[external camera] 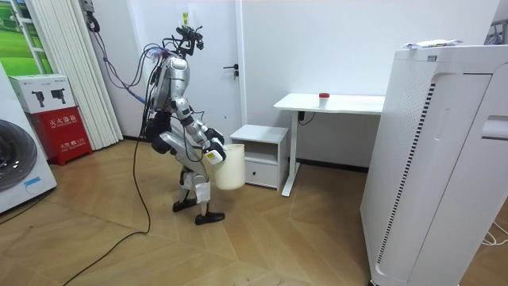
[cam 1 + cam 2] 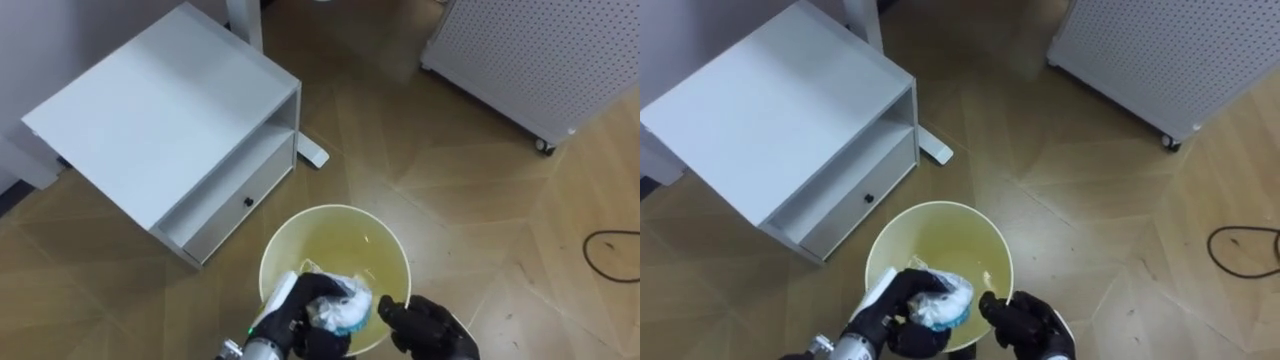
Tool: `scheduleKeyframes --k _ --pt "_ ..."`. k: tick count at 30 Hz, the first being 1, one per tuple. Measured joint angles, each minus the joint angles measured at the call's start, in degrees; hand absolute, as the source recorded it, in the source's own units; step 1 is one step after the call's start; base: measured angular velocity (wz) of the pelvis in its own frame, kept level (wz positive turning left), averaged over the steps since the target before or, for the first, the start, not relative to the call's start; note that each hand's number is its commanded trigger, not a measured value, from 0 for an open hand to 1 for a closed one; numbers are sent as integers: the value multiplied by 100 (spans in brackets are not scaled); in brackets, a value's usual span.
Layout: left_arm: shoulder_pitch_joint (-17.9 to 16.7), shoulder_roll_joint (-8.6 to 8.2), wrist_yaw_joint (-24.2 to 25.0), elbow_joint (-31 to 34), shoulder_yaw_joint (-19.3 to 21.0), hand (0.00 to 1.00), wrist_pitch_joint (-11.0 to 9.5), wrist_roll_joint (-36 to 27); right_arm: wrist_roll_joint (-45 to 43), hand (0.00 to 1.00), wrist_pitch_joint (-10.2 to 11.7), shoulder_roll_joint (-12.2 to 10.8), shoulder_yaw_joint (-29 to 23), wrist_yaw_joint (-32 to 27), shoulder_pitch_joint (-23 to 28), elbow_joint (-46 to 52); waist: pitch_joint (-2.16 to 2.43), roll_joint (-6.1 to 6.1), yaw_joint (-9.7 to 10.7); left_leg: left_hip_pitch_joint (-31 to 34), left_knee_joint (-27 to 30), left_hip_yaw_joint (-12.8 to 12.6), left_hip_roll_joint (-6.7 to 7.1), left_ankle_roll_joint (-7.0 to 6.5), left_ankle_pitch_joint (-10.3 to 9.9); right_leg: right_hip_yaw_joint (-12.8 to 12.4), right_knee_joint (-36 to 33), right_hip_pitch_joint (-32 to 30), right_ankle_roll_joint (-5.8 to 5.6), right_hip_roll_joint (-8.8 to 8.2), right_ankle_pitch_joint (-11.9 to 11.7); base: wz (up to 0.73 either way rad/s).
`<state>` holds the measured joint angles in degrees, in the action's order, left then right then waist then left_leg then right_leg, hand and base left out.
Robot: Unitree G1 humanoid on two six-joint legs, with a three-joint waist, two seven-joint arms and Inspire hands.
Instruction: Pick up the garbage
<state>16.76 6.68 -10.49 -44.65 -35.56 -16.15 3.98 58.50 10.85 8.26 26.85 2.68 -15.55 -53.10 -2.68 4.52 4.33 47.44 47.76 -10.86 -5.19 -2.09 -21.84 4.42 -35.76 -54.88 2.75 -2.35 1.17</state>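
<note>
A crumpled wad of white and blue garbage [image 2: 340, 308] is pinched in my left hand [image 2: 295, 305], whose dark fingers curl round it just above the near rim of a pale yellow bucket [image 2: 335, 213]. The bucket's inside looks bare. My right hand [image 2: 430, 325] curls over the bucket's near right rim and grips it. In the room view I stand bent forward beside the white cabinet, and the bucket [image 1: 231, 168] is held off the floor in front of me.
A low white cabinet [image 2: 170, 120] with a drawer stands close at the left, with a desk's foot [image 2: 313, 155] beside it. A white perforated panel on castors [image 2: 530, 60] is at the far right. Wooden floor lies between.
</note>
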Motion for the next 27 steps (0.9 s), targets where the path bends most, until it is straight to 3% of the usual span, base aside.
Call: scheduleKeyframes --k 1,2,10,18,27 --pt "-3 7 10 26 1 10 0 0 -5 100 10 4 0 1 0 10 0 0 -5 0 -1 0 0 -2 -1 -2 0 0 -1 -2 0 0" --pt "-3 7 11 35 2 0 0 0 -5 100 20 2 0 1 0 12 0 0 -9 1 -1 0 0 -3 -2 -2 -1 0 -1 -1 -1 0" --pt "-32 7 120 78 30 0 1 75 -30 100 64 35 -3 1 -1 15 4 -6 -46 0 -2 -8 2 -17 -8 18 8 7 -15 10 -13 0" --pt "-51 -4 163 115 -75 0 0 734 33 100 136 23 0 13 122 -8 8 -16 -151 -43 -11 -51 -22 -32 1 -23 31 45 -17 34 -38 -1" --pt "-66 -31 157 145 -5 0 0 1084 -120 100 144 92 13 300 311 -154 14 -143 -335 -303 -63 -52 -99 -31 -1 25 210 351 -16 65 -81 -1"
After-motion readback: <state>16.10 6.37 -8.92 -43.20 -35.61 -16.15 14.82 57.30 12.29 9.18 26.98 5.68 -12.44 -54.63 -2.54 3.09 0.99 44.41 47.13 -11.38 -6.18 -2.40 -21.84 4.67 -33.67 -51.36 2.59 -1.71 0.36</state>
